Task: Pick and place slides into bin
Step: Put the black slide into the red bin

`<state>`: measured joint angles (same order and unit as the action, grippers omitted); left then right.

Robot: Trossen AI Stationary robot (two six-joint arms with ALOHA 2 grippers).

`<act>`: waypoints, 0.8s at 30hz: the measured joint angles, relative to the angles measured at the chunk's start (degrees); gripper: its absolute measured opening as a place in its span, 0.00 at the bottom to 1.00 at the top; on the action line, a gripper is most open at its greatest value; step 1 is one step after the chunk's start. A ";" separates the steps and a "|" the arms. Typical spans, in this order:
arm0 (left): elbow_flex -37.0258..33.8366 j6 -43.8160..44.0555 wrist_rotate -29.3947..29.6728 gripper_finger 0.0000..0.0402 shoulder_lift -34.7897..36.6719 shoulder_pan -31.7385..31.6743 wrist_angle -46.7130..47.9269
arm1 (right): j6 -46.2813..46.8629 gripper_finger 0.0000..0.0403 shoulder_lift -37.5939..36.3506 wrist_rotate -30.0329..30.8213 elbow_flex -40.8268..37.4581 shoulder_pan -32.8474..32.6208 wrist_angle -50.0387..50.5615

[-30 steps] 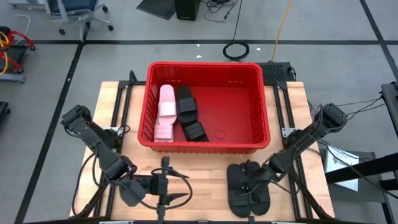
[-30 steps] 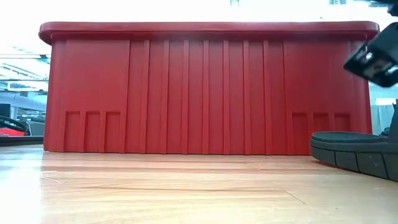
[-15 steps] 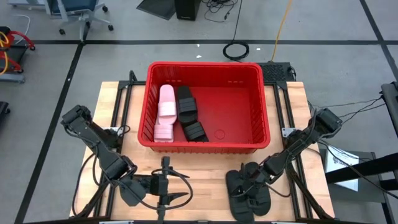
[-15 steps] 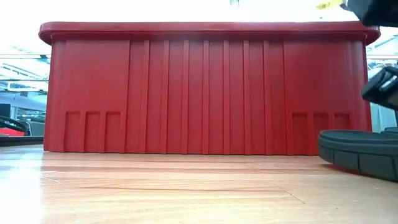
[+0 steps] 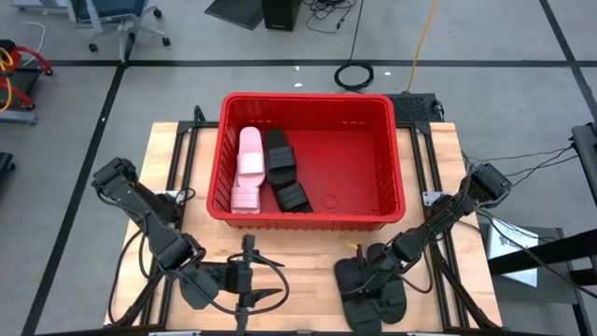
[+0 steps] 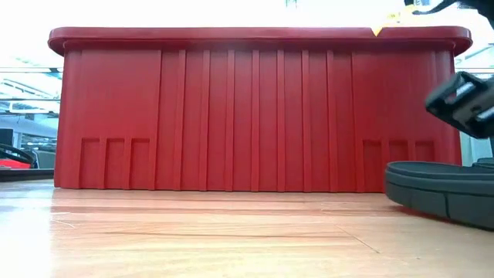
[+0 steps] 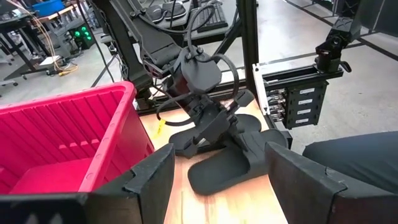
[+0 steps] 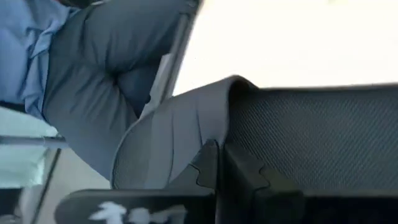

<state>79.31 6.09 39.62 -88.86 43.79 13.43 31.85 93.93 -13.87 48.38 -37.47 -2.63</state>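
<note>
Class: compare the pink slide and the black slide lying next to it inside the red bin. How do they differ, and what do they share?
Colour: the pink slide is pale pink; the black slide is black.
Place: the pink slide lies nearer the bin's left wall; the black slide is on its inner side.
Shared: both lie lengthwise, side by side, on the bin floor.

Both arms were dark, near-black, built of chunky jointed segments with rounded housings at the joints. Thin black cables looped loosely beside the left arm [image 5: 140,207] and ran along the right arm [image 5: 448,219]. The left claw [image 7: 214,180] had two broad, flat, angular black fingers [image 7: 149,180] with bevelled edges. On the right arm, a rounded dark motor housing [image 7: 200,71] carried a curling black cable.
</note>
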 joint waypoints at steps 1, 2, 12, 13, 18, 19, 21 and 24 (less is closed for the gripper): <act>0.00 -0.06 0.01 0.62 0.00 0.01 0.00 | -1.28 0.01 0.00 -0.02 -0.02 0.00 -0.78; 0.00 -0.05 0.01 0.62 0.00 0.01 0.00 | -2.28 0.01 0.02 -0.04 -0.04 0.02 -1.57; 0.00 -0.09 -0.01 0.62 0.00 0.00 -0.02 | -9.08 0.00 -0.28 -0.09 -0.13 1.56 -6.12; 0.00 -0.15 -0.01 0.62 0.00 0.01 0.00 | -10.18 0.00 -0.64 0.11 -0.13 1.80 -7.09; 0.02 -0.42 1.68 0.62 0.00 0.01 0.00 | -15.22 0.00 -4.00 0.36 -0.13 2.90 -12.67; 0.02 -0.42 1.98 0.62 0.00 0.02 0.02 | -16.26 0.00 -4.74 0.37 -0.13 3.04 -13.78; 0.02 -0.42 2.48 0.62 0.00 0.01 0.02 | -18.64 0.00 -6.31 0.40 -0.13 3.38 -16.14; 0.02 -0.77 3.28 0.62 0.00 0.00 0.02 | -22.01 0.00 -9.08 0.38 -0.13 3.85 -19.66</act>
<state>79.33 5.32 42.90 -88.86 43.79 13.45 9.84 84.85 -13.49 48.25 -33.62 -22.29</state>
